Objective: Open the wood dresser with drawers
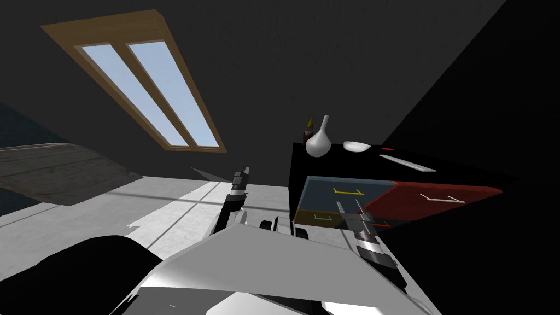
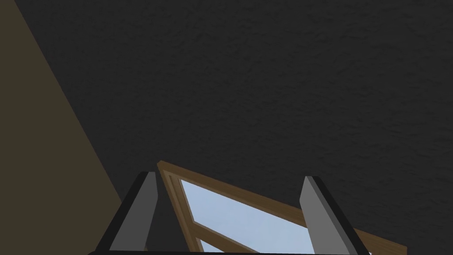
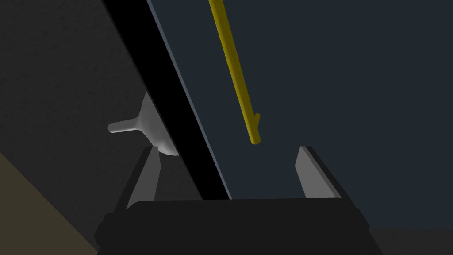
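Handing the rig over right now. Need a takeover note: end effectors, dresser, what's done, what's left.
Left end effector: open, idle, held up away from the dresser.
Right end effector: open, facing the blue drawer, just short of the yellow handle, gripping nothing.
Done: approach only; handle not yet gripped.
Left: close on the handle, pull the drawer out.

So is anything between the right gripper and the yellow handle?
Nothing I can see. The right gripper is open, and the handle sits just ahead of its fingertips on the blue drawer.
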Controlling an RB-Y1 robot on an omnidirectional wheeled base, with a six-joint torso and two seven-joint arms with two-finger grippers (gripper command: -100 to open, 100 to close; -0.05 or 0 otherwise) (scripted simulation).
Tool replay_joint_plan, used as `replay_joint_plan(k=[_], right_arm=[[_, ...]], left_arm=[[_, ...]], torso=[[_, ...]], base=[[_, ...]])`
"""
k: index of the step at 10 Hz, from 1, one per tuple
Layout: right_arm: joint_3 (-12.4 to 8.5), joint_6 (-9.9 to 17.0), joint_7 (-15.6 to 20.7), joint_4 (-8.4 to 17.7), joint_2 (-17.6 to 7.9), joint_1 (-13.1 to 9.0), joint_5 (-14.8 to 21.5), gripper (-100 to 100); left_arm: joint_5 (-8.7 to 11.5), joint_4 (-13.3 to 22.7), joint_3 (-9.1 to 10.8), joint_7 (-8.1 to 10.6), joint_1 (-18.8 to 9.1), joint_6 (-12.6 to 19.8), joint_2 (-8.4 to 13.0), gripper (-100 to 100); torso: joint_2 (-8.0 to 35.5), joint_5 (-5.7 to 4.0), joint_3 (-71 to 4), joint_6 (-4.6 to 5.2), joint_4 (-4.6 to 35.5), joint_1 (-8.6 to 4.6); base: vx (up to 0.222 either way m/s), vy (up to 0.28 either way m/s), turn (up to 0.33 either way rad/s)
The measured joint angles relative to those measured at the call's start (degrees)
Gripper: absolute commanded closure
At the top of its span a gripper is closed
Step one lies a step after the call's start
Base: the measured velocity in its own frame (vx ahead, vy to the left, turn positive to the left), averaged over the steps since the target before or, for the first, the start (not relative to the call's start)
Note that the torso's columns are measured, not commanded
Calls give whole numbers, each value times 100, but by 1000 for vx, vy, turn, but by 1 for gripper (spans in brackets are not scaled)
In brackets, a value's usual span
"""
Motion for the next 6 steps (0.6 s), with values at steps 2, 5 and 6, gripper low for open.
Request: replay_joint_plan(k=[2,5,6], right_arm=[[-21,-17,324,99,-27,-11,34,-100],[-35,-42,745,180,-43,14,79,-100],[-45,-50,882,218,-57,18,94,-100]], left_arm=[[0,0,0,0,0,0,0,0],[0,0,0,0,0,0,0,0],[0,0,0,0,0,0,0,0]], torso=[[1,0,0,0,0,1],[-1,0,-1,2,-1,0],[-3,0,-2,0,-1,-1]], base=[[25,-21,55],[25,-19,51],[32,-29,66]])
